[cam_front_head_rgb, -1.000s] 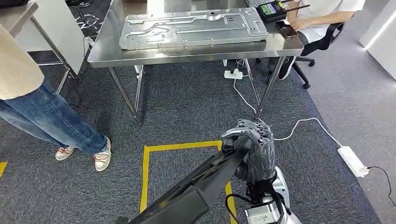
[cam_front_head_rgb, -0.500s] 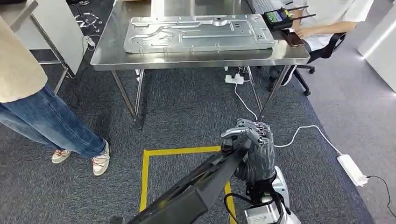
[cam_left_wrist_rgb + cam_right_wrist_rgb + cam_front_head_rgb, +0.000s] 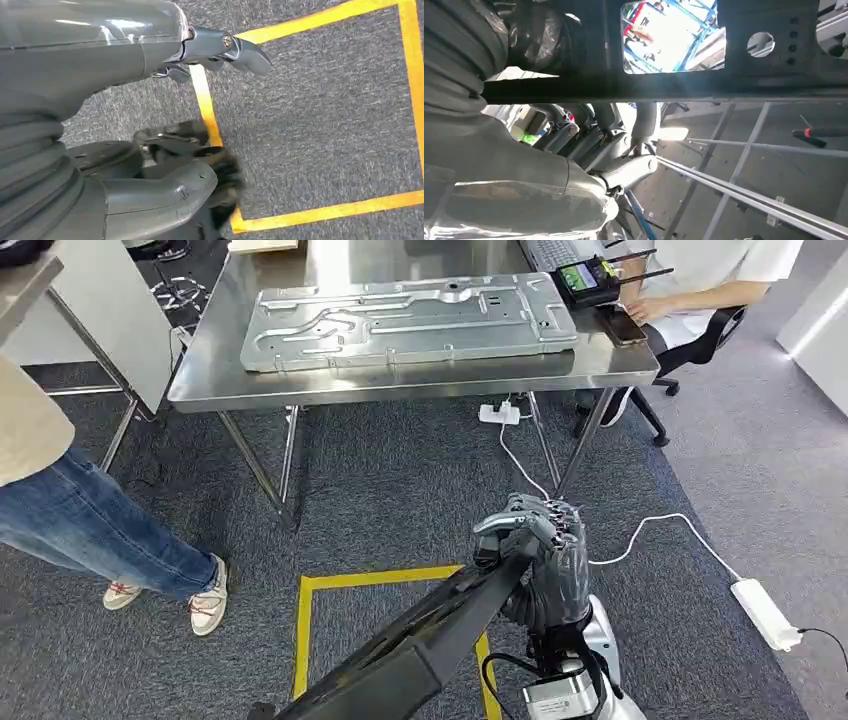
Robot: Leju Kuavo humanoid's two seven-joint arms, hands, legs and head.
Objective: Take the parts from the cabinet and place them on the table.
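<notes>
The part (image 3: 420, 640) is a long dark metal bar that runs from the lower left of the head view up to the middle, where the right hand (image 3: 540, 565) holds its upper end, fingers (image 3: 520, 525) wrapped over the top edge and clamped on it. In the right wrist view the same fingers (image 3: 589, 125) curl under the dark bar (image 3: 664, 92), which has a square cut-out and some round holes. The left hand (image 3: 150, 170) shows in the left wrist view above the grey carpet and the yellow tape (image 3: 210, 115), fingers (image 3: 172, 140) a little curled and holding nothing that I can see. The worktop (image 3: 400, 380) stands in the upper part of the head view, well apart from the robot, and a large silver plate (image 3: 410, 318) covers most of it. I judge the step is carrying the part to the worktop. To do it well, the grip should stay firm and the long end should not swing toward the person (image 3: 90, 530) at the left edge. The cable (image 3: 640, 535) and power strip (image 3: 765, 612) lie on the floor at the right, so the feet should avoid them. The free strip along the near edge of the worktop looks narrow, so the part may need to go down parallel to the plate.
</notes>
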